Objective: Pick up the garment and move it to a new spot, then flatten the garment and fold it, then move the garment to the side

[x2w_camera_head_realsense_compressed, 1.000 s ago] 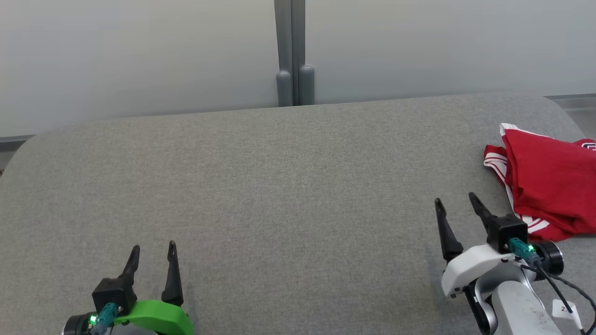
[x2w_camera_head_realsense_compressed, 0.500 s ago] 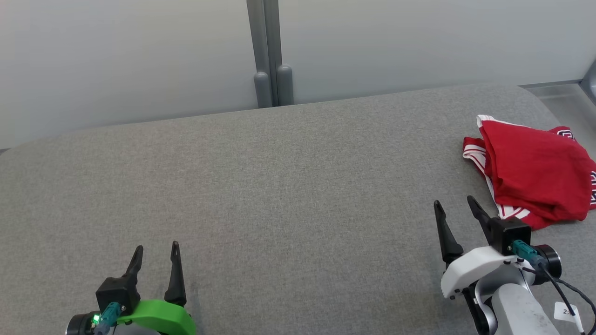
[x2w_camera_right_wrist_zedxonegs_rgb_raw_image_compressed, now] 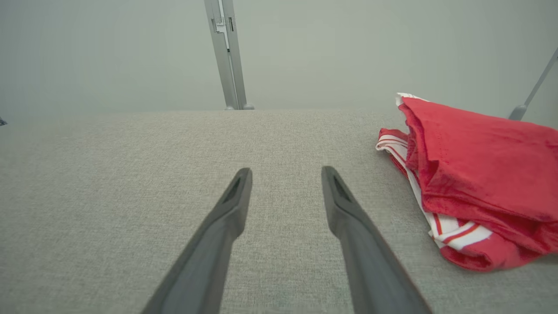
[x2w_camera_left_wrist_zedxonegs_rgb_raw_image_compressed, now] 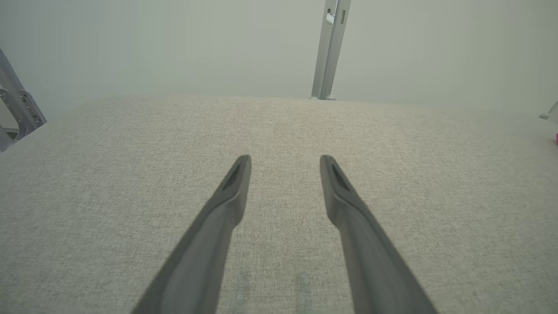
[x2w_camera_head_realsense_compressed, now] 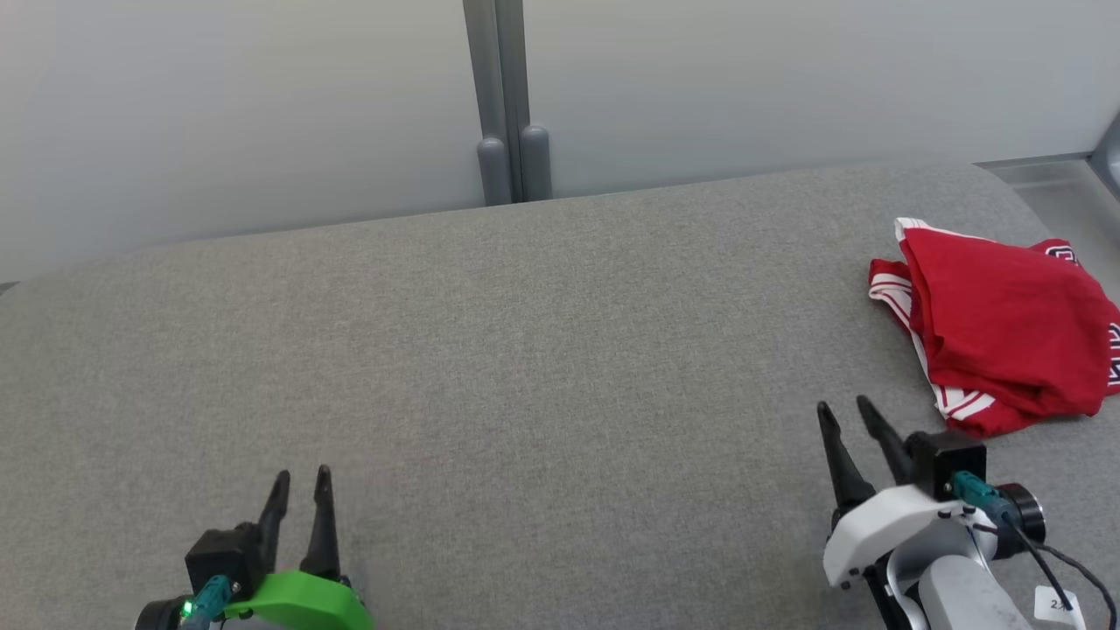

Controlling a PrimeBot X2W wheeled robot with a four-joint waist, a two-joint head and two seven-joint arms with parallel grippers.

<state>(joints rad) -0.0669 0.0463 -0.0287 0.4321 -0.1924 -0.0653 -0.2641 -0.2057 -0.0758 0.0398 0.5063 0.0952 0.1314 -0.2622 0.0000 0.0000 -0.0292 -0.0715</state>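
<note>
Where the grey cloth-covered table (x2w_camera_head_realsense_compressed: 525, 350) is looked down on in the head view, the red garment (x2w_camera_head_realsense_compressed: 1006, 341) is seen lying in a crumpled heap at the far right of it. The heap is folded over itself, so its kind and its full outline cannot be made out. White-striped trim is exposed along its left and near edges. Its right side is cut off by the picture's edge, along with a white print that cannot be read.

The right gripper (x2w_camera_head_realsense_compressed: 842, 404) is held low at the lower right, near the garment's near-left corner but apart from it. In the right wrist view its 2 fingers (x2w_camera_right_wrist_zedxonegs_rgb_raw_image_compressed: 226, 218) are shown parted over bare cloth, with nothing between them. The white forearm (x2w_camera_head_realsense_compressed: 884, 525) behind it is cut off at the bottom edge, and the tag (x2w_camera_head_realsense_compressed: 1054, 604) on its cable is too small to read.

The left gripper (x2w_camera_head_realsense_compressed: 303, 474) is placed at the lower left, well apart from the garment. Its 2 fingers are likewise spread and empty in the left wrist view, above bare cloth. Its green part (x2w_camera_head_realsense_compressed: 297, 604) is partly cropped.

Behind the table a pale wall (x2w_camera_head_realsense_compressed: 262, 105) and a grey post (x2w_camera_head_realsense_compressed: 507, 87) are visible. A pink speck (x2w_camera_left_wrist_zedxonegs_rgb_raw_image_compressed: 556, 138) at the right edge of the left wrist view cannot be identified.
</note>
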